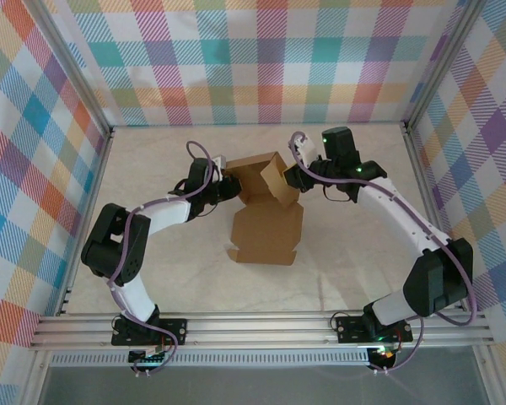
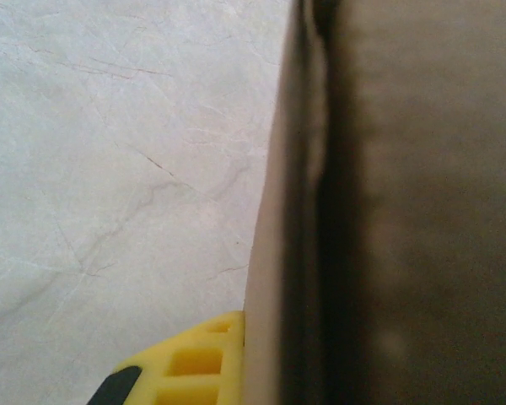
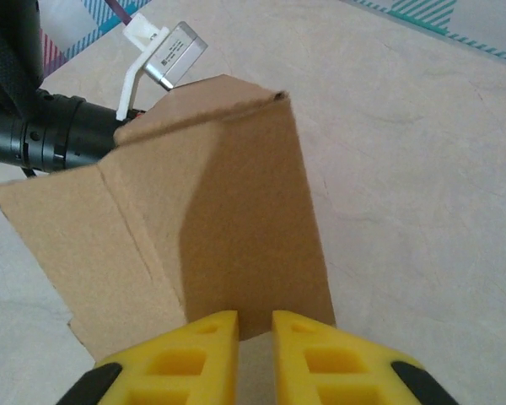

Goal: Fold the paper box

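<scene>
- From above, the paper box (image 1: 266,207) lies mid-tabletop (image 1: 152,160), half raised. Its far walls stand up between the two grippers, and its flat lid panel stretches toward the arm bases.
- The left gripper (image 1: 225,181) meets the wall on its side, I judge to brace it. The right gripper (image 1: 292,177) is at the opposite flap, tilting it inward.
- From the left wrist, cardboard presses flat against the yellow finger (image 2: 194,363). The gripper is closed, clamped on that wall. Bare tabletop lies open to its outer side.
- From the right wrist, the yellow fingers (image 3: 194,346) are nearly together and the flap's lower edge dips into the gap. I cannot tell whether they pinch it.
- The left arm (image 3: 34,135) lies just beyond the flap, so inward room is tight. There is open tabletop to the right.
</scene>
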`<state>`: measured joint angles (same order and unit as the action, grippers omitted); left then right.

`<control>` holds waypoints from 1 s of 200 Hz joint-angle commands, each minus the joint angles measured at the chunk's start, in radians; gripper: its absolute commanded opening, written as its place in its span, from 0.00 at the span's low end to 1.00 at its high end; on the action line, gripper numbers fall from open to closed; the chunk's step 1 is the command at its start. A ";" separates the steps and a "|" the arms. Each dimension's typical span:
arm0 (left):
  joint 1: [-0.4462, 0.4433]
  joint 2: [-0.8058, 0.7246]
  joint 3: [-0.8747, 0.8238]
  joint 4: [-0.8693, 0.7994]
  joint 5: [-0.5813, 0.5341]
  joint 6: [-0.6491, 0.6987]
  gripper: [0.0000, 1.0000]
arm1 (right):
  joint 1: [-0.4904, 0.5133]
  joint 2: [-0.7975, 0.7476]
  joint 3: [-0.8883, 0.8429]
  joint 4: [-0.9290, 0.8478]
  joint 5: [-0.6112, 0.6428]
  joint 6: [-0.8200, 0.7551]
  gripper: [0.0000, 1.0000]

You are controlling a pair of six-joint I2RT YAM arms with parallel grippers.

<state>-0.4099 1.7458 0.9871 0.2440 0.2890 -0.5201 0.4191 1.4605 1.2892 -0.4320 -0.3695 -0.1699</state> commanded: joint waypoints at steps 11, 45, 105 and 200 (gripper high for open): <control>0.005 0.013 0.039 0.006 0.019 -0.049 0.00 | 0.007 -0.064 -0.037 0.026 0.039 0.059 0.19; 0.007 0.021 0.045 0.002 0.020 -0.050 0.00 | 0.008 -0.096 -0.068 0.053 -0.004 0.145 0.21; 0.006 0.000 0.028 0.028 0.044 -0.039 0.00 | 0.008 -0.002 -0.007 0.021 0.011 0.082 0.26; 0.008 -0.010 0.021 0.031 0.054 -0.025 0.00 | 0.040 0.117 0.126 -0.097 0.171 -0.101 0.30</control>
<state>-0.4034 1.7580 1.0008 0.2379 0.3058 -0.5602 0.4286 1.5444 1.3632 -0.4702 -0.2981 -0.1856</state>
